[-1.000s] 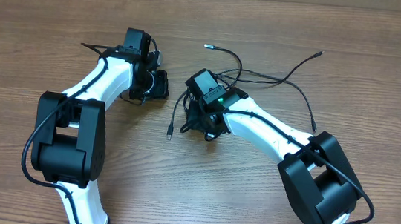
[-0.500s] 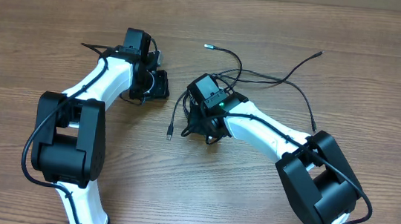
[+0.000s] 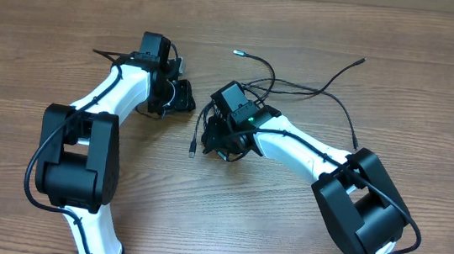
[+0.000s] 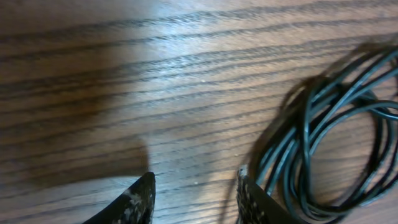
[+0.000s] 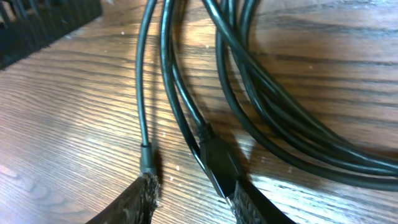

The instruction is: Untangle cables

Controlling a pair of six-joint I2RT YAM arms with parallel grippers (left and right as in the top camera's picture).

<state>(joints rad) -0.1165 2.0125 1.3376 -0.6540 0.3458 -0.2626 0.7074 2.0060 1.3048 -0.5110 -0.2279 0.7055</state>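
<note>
Cables [image 5: 267, 127]: strands run lengthwise away from right gripper [image 5: 194, 200]; plug [image 5: 219, 163] just ahead of its parted jaws.
Left gripper [image 4: 194, 198]: jaws apart, empty; coil [image 4: 323, 143] lies to one side.

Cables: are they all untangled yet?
Not yet. Done: very little, since the cables cross in a bunch by the right arm. In hand: the right fingers stand open on either side of a plug, and the left fingers are open over bare wood beside a coil. Left: pulling every cord apart.
</note>
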